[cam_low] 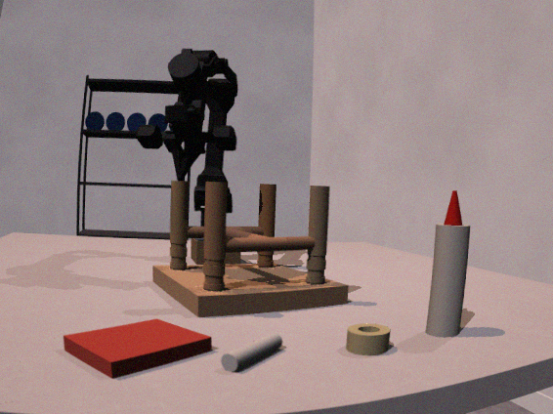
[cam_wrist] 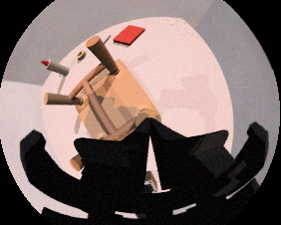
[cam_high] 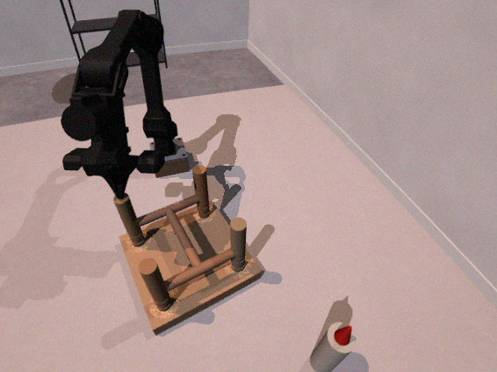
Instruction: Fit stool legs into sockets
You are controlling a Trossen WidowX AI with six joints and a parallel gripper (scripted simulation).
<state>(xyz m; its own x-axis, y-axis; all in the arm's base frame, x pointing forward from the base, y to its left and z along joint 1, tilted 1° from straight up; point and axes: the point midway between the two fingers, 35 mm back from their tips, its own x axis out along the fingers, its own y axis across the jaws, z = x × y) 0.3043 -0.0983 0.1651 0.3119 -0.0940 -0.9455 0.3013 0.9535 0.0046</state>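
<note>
Stool (cam_low: 254,298): upside down on the counter (cam_low: 303,381), seat flat.
Legs: all four upright in the seat's corner sockets, joined by crossbars (cam_high: 184,237).
Fingers (cam_high: 119,189): pressed together, clamped on nothing; tips pointing down, at the top end of the far-left leg (cam_high: 129,219). Contact cannot be told.
Arm (cam_high: 149,75): black, rising from its base (cam_high: 180,155) beyond the stool.
Near side of counter: red slab (cam_low: 137,344), grey rod (cam_low: 251,352), tan ring (cam_low: 356,339).
Right: grey post (cam_low: 446,283) topped by a red cone (cam_low: 453,210).
Far wall: black shelf rack (cam_low: 84,166).
</note>
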